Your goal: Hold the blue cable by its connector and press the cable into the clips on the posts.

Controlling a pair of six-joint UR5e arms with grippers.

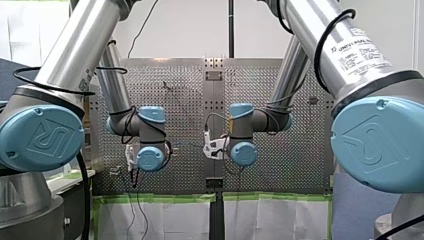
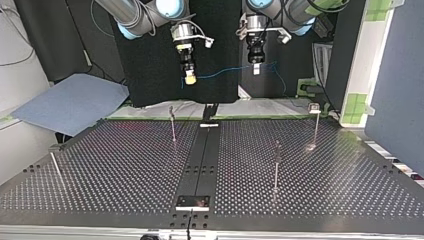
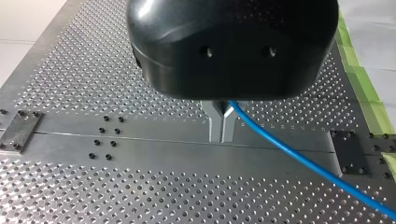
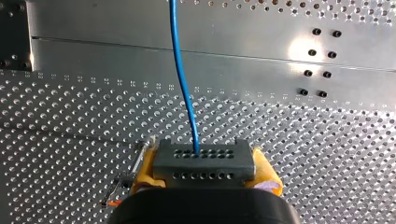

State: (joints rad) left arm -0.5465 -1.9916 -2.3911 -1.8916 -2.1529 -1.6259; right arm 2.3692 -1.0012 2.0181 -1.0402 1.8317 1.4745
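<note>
The blue cable (image 2: 225, 71) hangs taut in the air between both grippers, above the table's far edge in the top view. My right gripper (image 4: 204, 169) has its yellow pads (image 4: 145, 164) shut on the grey connector (image 4: 205, 158), and the cable (image 4: 184, 79) runs straight ahead from it. My left gripper (image 3: 222, 136) has its metal fingers shut on the cable (image 3: 299, 161), which trails away to one side. In the top view my right gripper (image 2: 190, 78) is left of my left gripper (image 2: 256, 69). Thin posts (image 2: 173, 125) (image 2: 276, 167) (image 2: 315, 125) stand on the perforated table (image 2: 125, 170), well below both grippers.
Another thin post (image 2: 55, 167) leans at the top view's left edge. A dark centre rail (image 2: 202, 160) runs across the table, with a small plate (image 2: 192, 202) at its near end. A blue cloth (image 2: 70, 102) lies off the table at the left.
</note>
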